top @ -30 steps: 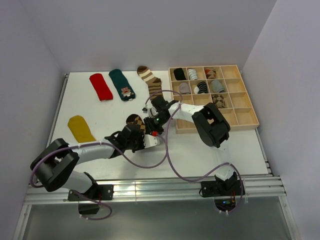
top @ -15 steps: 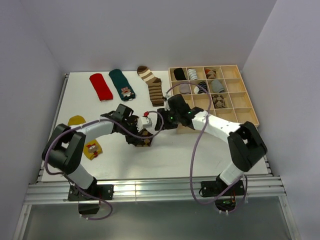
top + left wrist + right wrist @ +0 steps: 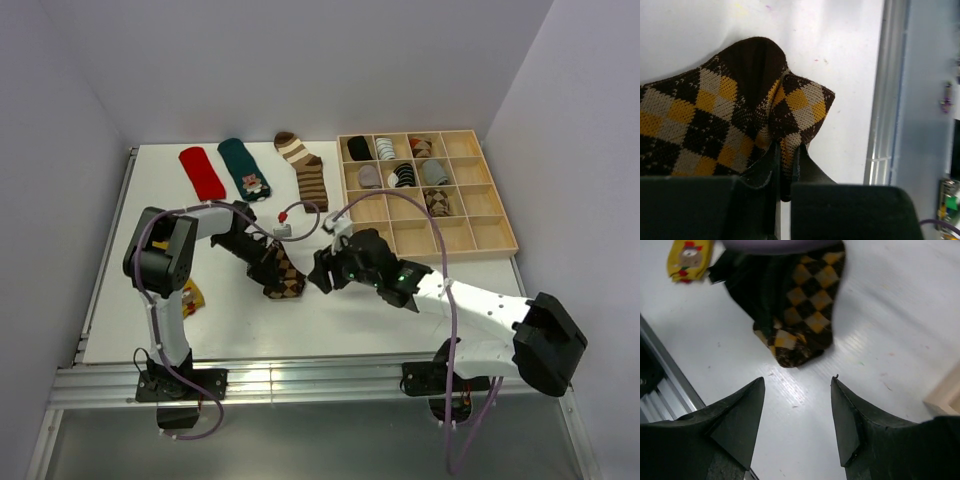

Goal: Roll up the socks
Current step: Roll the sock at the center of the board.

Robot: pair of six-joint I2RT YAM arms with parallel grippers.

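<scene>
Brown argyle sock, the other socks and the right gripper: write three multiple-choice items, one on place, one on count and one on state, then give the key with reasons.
1. Where does the brown argyle fabric sock lie on the white table?
A. at its far edge
B. near its middle, at the left gripper
C. at its far right corner

2. How many flat socks lie in a row along the far edge?
A. one
B. five
C. three

3. How does the right gripper stand?
A. open and empty
B. shut on the argyle sock
C. shut on a yellow sock

Key:
1 B: the top view shows it mid-table, and the left wrist view shows that gripper shut on it.
2 C: the plain red sock, the dark teal sock and the brown-and-cream striped sock.
3 A: its wrist view shows the fingers spread with bare table between them.
</scene>
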